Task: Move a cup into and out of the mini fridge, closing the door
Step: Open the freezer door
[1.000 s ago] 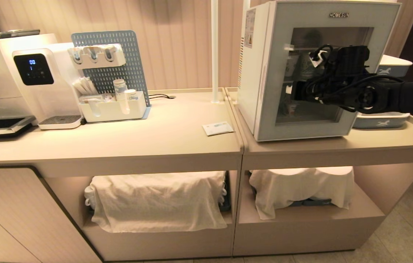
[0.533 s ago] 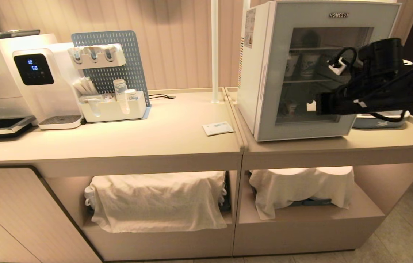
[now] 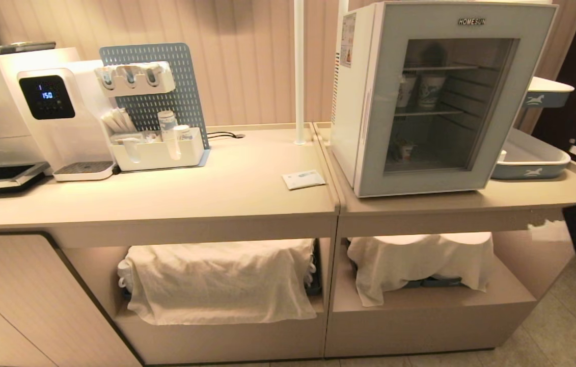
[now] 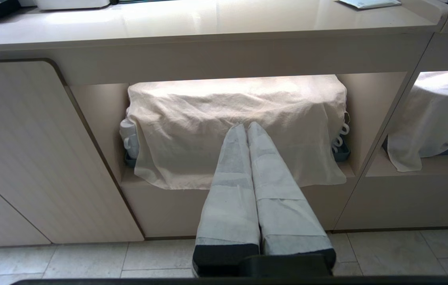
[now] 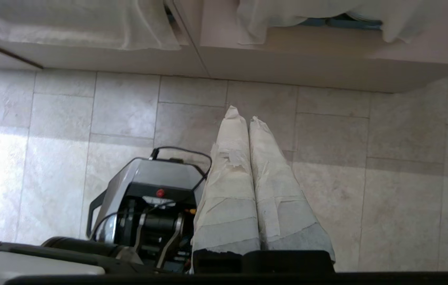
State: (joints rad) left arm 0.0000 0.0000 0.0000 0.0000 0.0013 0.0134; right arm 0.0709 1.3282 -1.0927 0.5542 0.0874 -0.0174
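From the head view I see the mini fridge (image 3: pixel 440 97) standing on the right table (image 3: pixel 471 204) with its glass door (image 3: pixel 445 102) shut flat against the body. Through the glass, the cup (image 3: pixel 406 151) sits on the fridge floor toward the left, and two taller patterned paper cups (image 3: pixel 422 90) stand on the wire shelf above it. A grey-blue tray (image 3: pixel 529 160) lies just beside the fridge on the right. On the left table a white organiser bin (image 3: pixel 158 150) holds small bottles and packets, next to a water dispenser (image 3: pixel 63 117).

Neither arm shows clearly in that view. My left wrist view shows the left end effector (image 4: pixel 246 127), its taped fingers pressed together, pointing at the cloth-covered crate (image 4: pixel 235 126) on the lower shelf. My right wrist view shows the right end effector (image 5: pixel 243 114), fingers also pressed together and empty, aimed down at the tiled floor (image 5: pixel 366 158) with the robot base (image 5: pixel 144 202) beside it.
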